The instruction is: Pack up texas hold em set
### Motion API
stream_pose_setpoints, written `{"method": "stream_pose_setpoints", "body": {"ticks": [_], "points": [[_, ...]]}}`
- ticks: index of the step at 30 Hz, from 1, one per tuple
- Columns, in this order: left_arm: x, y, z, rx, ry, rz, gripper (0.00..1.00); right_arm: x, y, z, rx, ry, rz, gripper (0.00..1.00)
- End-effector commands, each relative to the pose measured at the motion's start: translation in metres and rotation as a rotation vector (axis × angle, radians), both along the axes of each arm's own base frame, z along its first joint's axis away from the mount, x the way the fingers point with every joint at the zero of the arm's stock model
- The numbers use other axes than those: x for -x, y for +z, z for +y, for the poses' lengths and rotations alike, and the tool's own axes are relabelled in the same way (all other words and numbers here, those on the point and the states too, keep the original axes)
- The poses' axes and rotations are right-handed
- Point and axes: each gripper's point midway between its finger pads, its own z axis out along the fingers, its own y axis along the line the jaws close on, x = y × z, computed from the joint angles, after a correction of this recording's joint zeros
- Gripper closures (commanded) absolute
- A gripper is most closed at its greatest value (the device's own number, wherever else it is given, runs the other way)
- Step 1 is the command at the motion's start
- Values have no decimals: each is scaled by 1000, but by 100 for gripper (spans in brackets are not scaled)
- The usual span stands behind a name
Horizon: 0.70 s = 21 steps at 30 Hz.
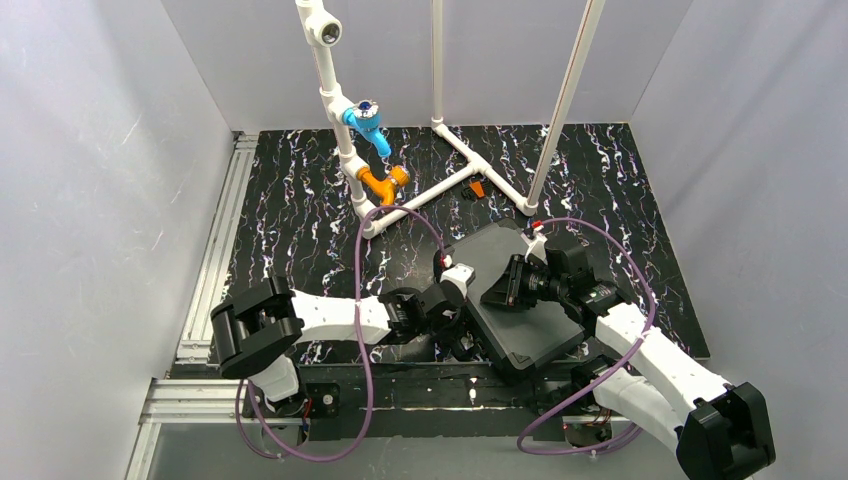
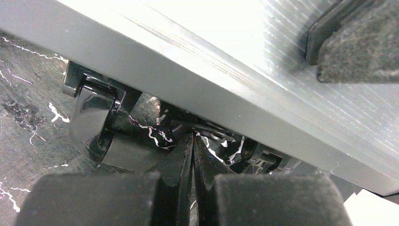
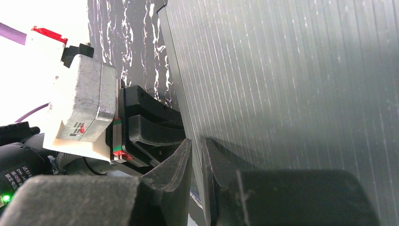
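Black hard case [image 1: 530,325] at 5 o'clock of the marbled table [image 1: 300,220], near the front edge, ribbed shell upward and tilted. Inside hidden; fully shut or not, impossible to tell.

Right gripper [image 3: 197,160] in from 4 o'clock, jaws nearly together, resting on the case's ribbed top, in from the edge; nothing pinched.

Left gripper [image 2: 193,155] at the case's 9 o'clock side, jaws pressed together on nothing. Tips aimed under the overhanging rim toward a glossy black fitting [image 2: 91,117], latch or hinge unclear; contact with the rim not discernible. From above, this gripper's fingers masked by wrist and case.

White pipe frame [image 1: 420,197] at 12 o'clock, apart from the case. Beside it a small orange piece [image 1: 477,187], too small to identify.
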Motion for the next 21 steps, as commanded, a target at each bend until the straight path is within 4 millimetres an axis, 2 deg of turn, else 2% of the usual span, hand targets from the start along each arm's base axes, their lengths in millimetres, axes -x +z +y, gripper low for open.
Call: {"method": "stream_pose_setpoints", "body": {"ticks": [1, 6, 15, 21], "points": [[-6, 1, -7, -19, 3, -20, 100, 36, -70, -43, 259, -42, 197, 77], [-8, -16, -5, -63, 20, -11, 100, 35, -70, -42, 256, -41, 196, 77], [-15, -32, 11, -160, 76, -22, 100, 35, -69, -42, 255, -40, 196, 77], [-17, -19, 17, -154, 84, -47, 100, 33, -63, -43, 263, -44, 184, 77]]}}
